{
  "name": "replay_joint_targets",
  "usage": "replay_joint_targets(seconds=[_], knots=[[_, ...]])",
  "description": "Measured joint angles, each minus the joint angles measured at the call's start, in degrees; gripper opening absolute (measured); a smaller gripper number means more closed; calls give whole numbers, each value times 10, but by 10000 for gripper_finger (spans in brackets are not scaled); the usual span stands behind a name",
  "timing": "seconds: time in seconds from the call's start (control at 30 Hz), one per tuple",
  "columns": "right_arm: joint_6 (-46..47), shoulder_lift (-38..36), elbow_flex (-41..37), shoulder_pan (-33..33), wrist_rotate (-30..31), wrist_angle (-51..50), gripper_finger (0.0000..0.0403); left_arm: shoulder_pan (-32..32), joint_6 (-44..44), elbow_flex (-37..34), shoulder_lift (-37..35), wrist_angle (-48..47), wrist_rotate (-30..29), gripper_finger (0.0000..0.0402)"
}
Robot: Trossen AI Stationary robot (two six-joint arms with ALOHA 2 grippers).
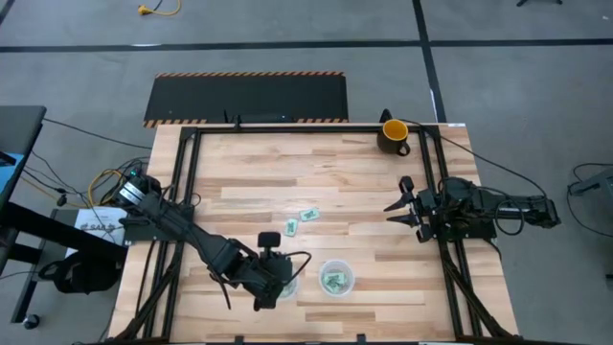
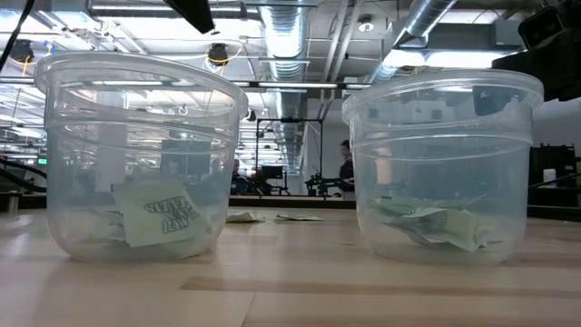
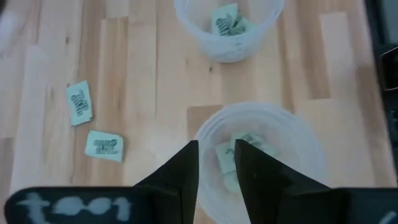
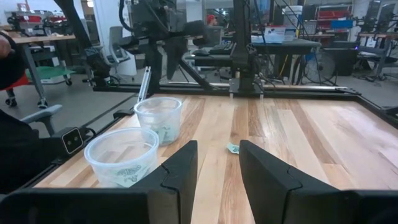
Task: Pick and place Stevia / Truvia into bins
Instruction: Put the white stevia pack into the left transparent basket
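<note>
Two clear cups stand near the table's near edge. My left gripper (image 1: pixel 277 284) (image 3: pixel 216 163) hovers open over the left cup (image 1: pixel 289 286) (image 3: pixel 292 146) (image 2: pixel 141 154), touching nothing. Green-and-white packets (image 3: pixel 245 142) lie in that cup, and one (image 2: pixel 159 213) leans against its wall. The right cup (image 1: pixel 336 279) (image 3: pixel 228 28) (image 2: pixel 445 163) holds several packets (image 2: pixel 436 225) on its bottom. Two more packets (image 1: pixel 290 227) (image 1: pixel 308 214) lie flat on the table beyond the cups (image 3: pixel 79 102) (image 3: pixel 104 146). My right gripper (image 1: pixel 406 205) (image 4: pixel 214 163) waits open at the table's right side.
A yellow-and-black mug (image 1: pixel 394 134) stands at the far right corner. A black frame (image 1: pixel 187 172) runs along the table's edges. Bare wood (image 1: pixel 278 168) stretches between the packets and the far edge. In the room behind the table a person (image 2: pixel 346 168) stands.
</note>
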Motion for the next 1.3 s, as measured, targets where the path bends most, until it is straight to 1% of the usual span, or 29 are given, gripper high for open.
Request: replay_joint_targets(seconds=[0.2, 0.37, 0.53, 0.63, 0.77, 0.87, 1.0, 1.23, 1.3], knots=[[0, 0, 0, 0, 0, 0, 113, 43, 45, 0, 0, -23, -15, 94], [0, 0, 0, 0, 0, 0, 113, 99, 114, 0, 0, -22, 2, 94], [0, 0, 0, 0, 0, 0, 113, 166, 181, 0, 0, -22, 35, 94], [0, 0, 0, 0, 0, 0, 113, 207, 217, 0, 0, -20, 66, 94], [0, 0, 0, 0, 0, 0, 113, 258, 245, 0, 0, -6, 116, 94], [0, 0, 0, 0, 0, 0, 113, 291, 259, 0, 0, 5, 131, 94], [0, 0, 0, 0, 0, 0, 113, 324, 259, 0, 0, 28, 135, 94], [0, 0, 0, 0, 0, 0, 113, 354, 272, 0, 11, 74, 204, 93], [0, 0, 0, 0, 0, 0, 113, 356, 277, 1, 26, 87, 209, 93]])
